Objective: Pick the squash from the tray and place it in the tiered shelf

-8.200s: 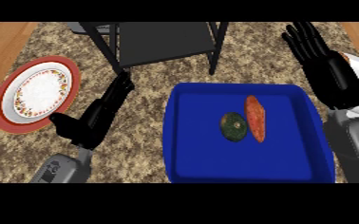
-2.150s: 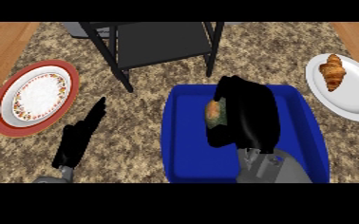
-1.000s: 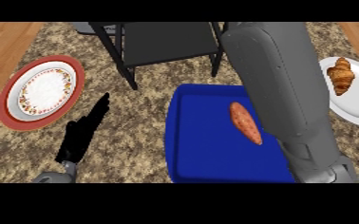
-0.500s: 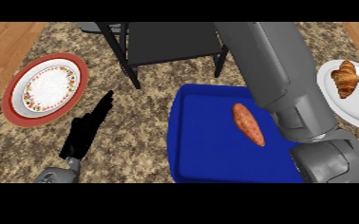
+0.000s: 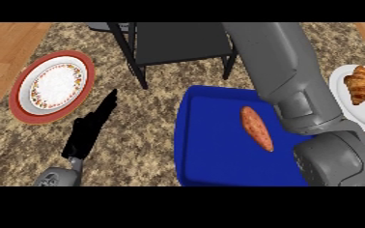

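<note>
A: Where is the squash?

B: It shows nowhere. On the blue tray [image 5: 214, 159], at 5 o'clock, only an orange sweet potato [image 5: 257, 128] lies, slanted, apart from every rim.

A: And the right hand?

B: Out of sight. The grey right forearm [image 5: 285, 72] climbs from 4 o'clock across the tray's right edge to 1 o'clock and leaves at the top, beside the tiered shelf [image 5: 182, 43]. I cannot tell whether that hand grasps anything; possibly the squash is with it, but nothing shows that.

A: The left hand?

B: The left hand [image 5: 89, 130] lies at 8 o'clock, fingers straight and relaxed, holding nothing, pointing toward 1 o'clock.

A: Room around it?

B: Bare speckled counter [image 5: 135, 125] runs between it and the tray's left rim. A red-rimmed plate [image 5: 32, 111] sits at 9 o'clock, near the fingertips but apart. The shelf's dark legs stand at 12 o'clock, just beyond the tray's far edge.

A: The right edge?

B: A white plate [image 5: 341, 84] with a croissant [image 5: 357, 84], cut by the frame at 3 o'clock, close beside the forearm
</note>
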